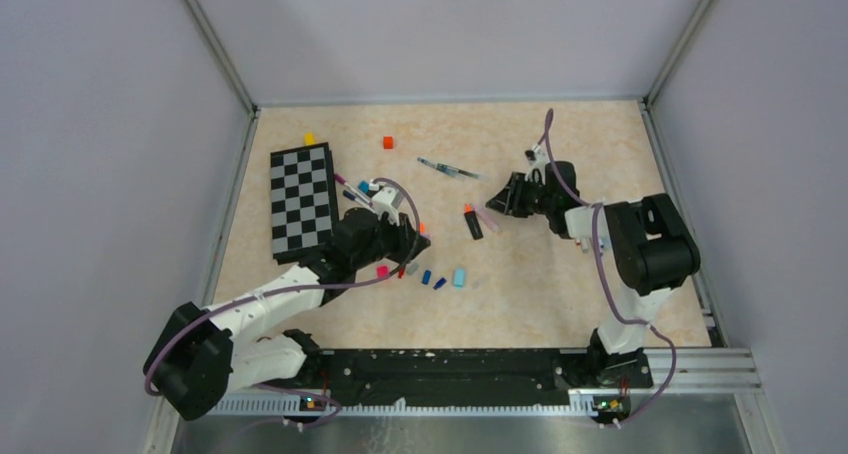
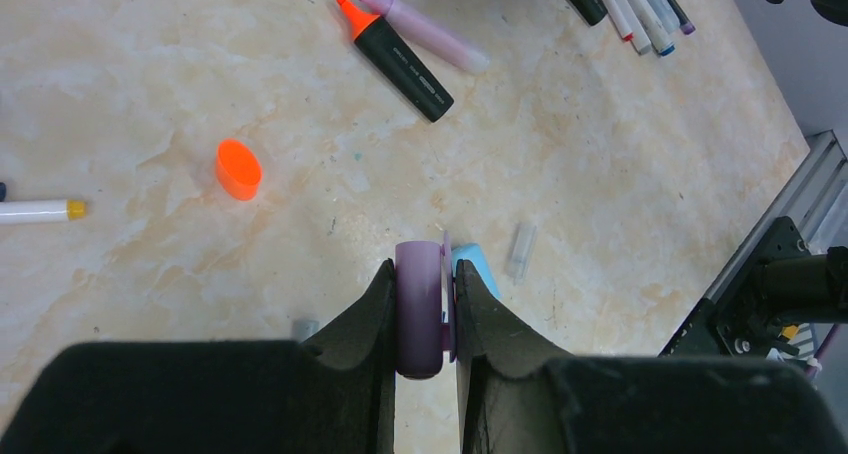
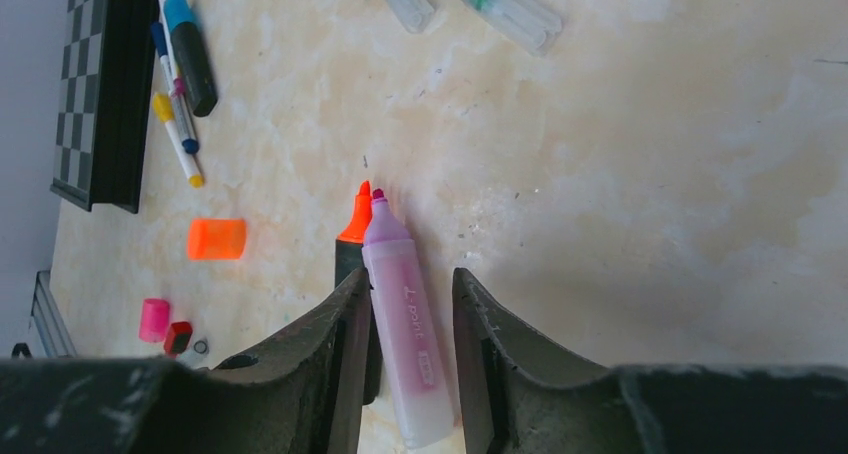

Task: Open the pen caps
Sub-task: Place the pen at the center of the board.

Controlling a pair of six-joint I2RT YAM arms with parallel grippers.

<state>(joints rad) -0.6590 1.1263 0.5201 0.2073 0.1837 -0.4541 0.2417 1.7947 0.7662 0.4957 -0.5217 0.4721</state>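
Beige marbled table (image 1: pixel 560 274), grey walls on three sides. Entry one: left gripper (image 2: pixel 425 274), clamped on a purple cap (image 2: pixel 420 314) at the lower middle of its wrist view, the cap off any pen and held clear of the table. Entry two: right gripper (image 3: pixel 410 279), jaws standing a little wider than the pink highlighter (image 3: pixel 405 344) that lay between them at lower centre, tip bare and not gripped. Hazards, as judged: the purple cap, pinched across its smooth round side, could slip out, or roll among the loose caps once released. A light blue cap (image 2: pixel 478 266) lay just beside the finger at the right of that frame and could be knocked if the gripper descended. The pink highlighter touched a black highlighter (image 3: pixel 350 244) with an orange tip, partly under one finger of the right gripper, so a careless lift could drag or roll both. Surroundings: orange cap (image 3: pixel 216 238) at left of the right wrist view; pink cap (image 3: pixel 154 318) and red cap (image 3: pixel 178 336) at lower left. A checkerboard (image 3: pixel 95 74) stood at upper left with several pens (image 3: pixel 180 64) near its edge, capped or not could not be told. That closeness would likely hinder a grasp. Clear pens (image 3: pixel 500 4) lay at the top edge. Yellow cube (image 1: pixel 309 138) and red cube (image 1: pixel 388 142) sat near the far wall, well apart from both grippers.
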